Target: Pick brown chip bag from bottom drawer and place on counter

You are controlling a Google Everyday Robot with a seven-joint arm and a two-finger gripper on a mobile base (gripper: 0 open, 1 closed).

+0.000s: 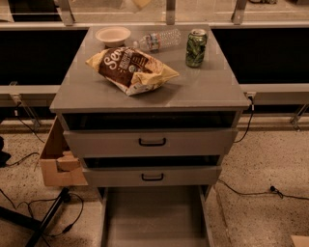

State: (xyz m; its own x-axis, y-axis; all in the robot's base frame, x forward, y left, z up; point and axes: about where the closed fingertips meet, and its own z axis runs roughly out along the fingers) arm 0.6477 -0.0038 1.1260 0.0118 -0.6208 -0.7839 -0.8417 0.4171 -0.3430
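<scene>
The brown chip bag (131, 69) lies flat on the counter (207, 89), left of centre, with nothing touching it. The bottom drawer (154, 217) is pulled out at the foot of the cabinet, and its grey floor is bare. My gripper (141, 4) has left the scene almost entirely. Only a small pale tip of it shows at the top edge, above and behind the bag. The arm is out of view.
A pale bowl (113, 34), a lying water bottle (157, 40) and a green can (196, 47) stand at the back of the counter. The two upper drawers (152, 142) are slightly open. A cardboard box (58, 161) sits left of the cabinet, and cables lie on the floor.
</scene>
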